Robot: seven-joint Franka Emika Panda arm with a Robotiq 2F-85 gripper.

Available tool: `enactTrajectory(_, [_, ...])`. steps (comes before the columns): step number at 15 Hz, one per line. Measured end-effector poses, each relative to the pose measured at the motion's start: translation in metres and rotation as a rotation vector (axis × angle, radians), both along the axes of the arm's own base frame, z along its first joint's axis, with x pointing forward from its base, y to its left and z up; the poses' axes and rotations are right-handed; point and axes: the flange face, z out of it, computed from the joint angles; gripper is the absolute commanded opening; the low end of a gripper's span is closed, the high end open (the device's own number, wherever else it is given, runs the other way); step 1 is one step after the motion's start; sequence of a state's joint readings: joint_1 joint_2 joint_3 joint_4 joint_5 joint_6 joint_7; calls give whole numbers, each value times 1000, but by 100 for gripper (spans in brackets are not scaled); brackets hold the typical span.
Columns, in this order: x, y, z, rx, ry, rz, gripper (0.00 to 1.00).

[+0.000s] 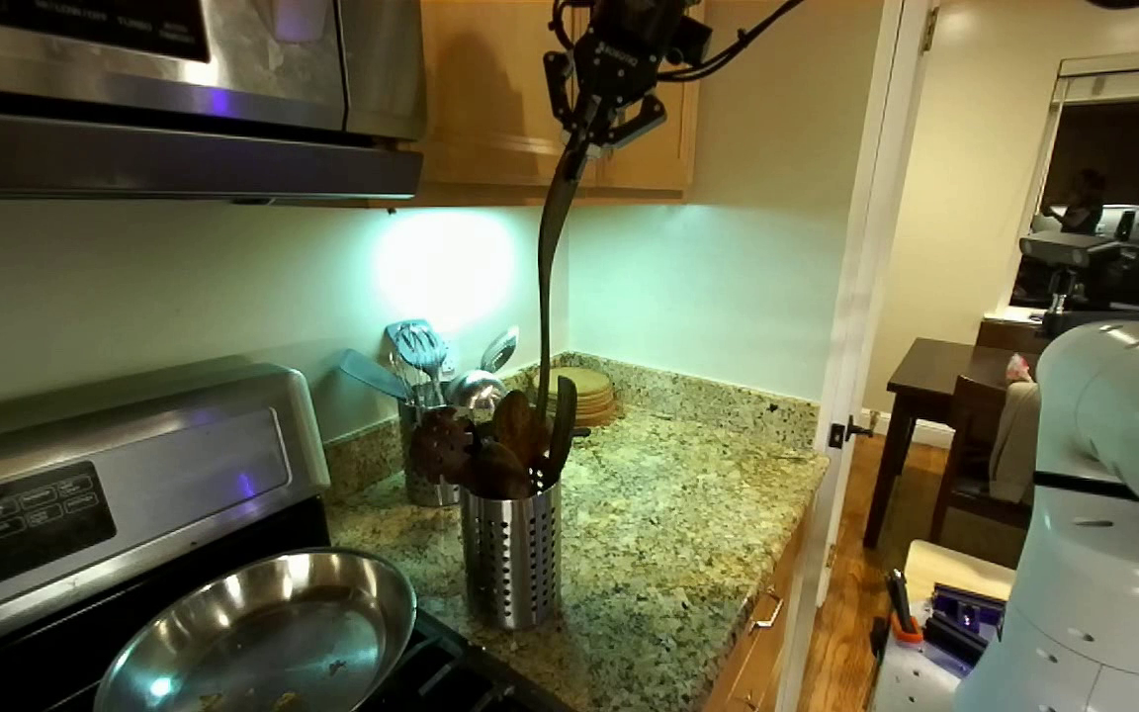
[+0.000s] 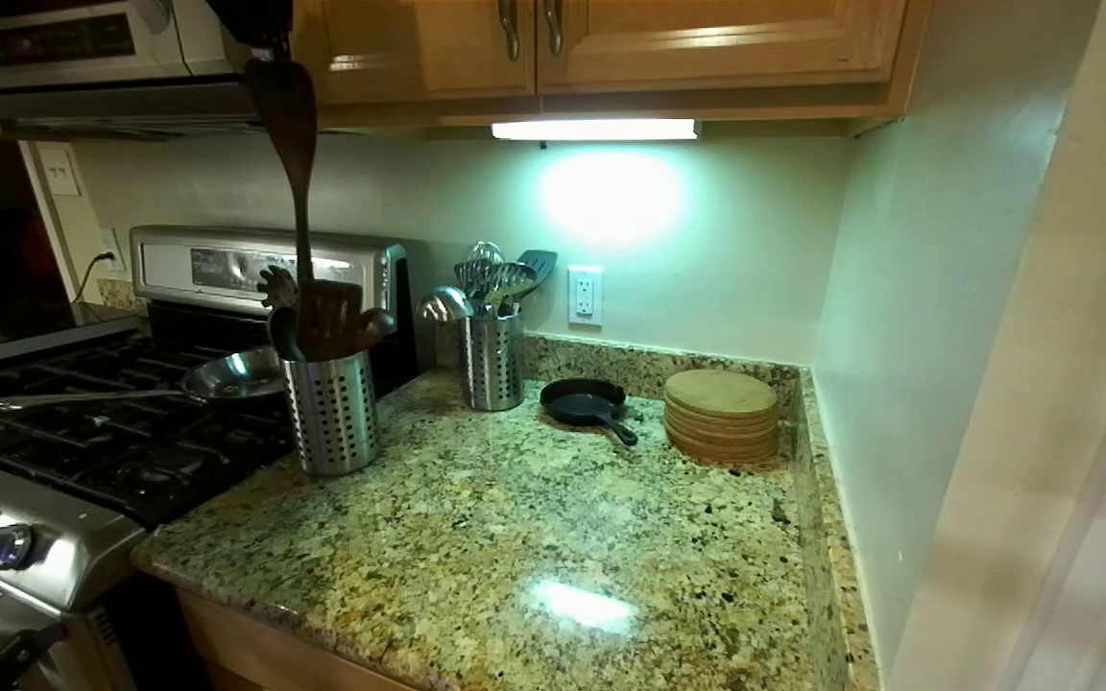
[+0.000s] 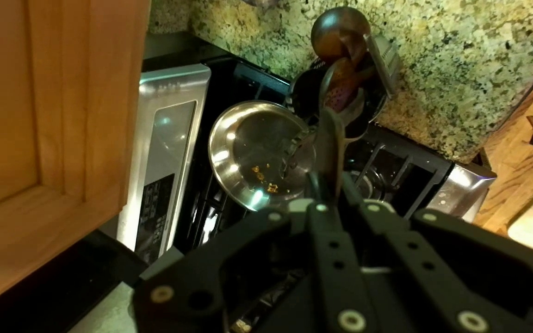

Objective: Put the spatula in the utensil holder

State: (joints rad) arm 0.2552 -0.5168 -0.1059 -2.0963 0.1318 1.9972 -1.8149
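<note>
The dark brown spatula (image 1: 551,227) hangs nearly upright, its broad head uppermost and its thin handle pointing down. My gripper (image 1: 581,138) is shut on the head end, high above the counter. In an exterior view only the lower part of the gripper (image 2: 270,46) shows at the top edge. Below stands the utensil holder (image 1: 512,559), a perforated silver cylinder with several brown wooden utensils in it. In both exterior views the handle drops among those utensil heads, which hide its lower end; I cannot tell whether it is inside the rim. The wrist view shows the spatula (image 3: 330,148) between the fingertips.
A similar container (image 2: 492,369) with shiny metal utensils stands behind, near the wall. A steel pan (image 1: 273,633) sits on the stove beside the holder. A small black skillet (image 2: 584,401) and stacked round boards (image 2: 721,422) lie farther back. Wooden cabinets (image 3: 53,115) hang close to the gripper.
</note>
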Motion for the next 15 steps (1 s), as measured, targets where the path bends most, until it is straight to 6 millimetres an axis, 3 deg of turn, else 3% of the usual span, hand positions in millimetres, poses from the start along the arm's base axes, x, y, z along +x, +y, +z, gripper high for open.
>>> enactTrajectory(7, [12, 2, -25, 9, -53, -24, 3])
enactTrajectory(15, [12, 5, -71, -4, 0, -24, 3])
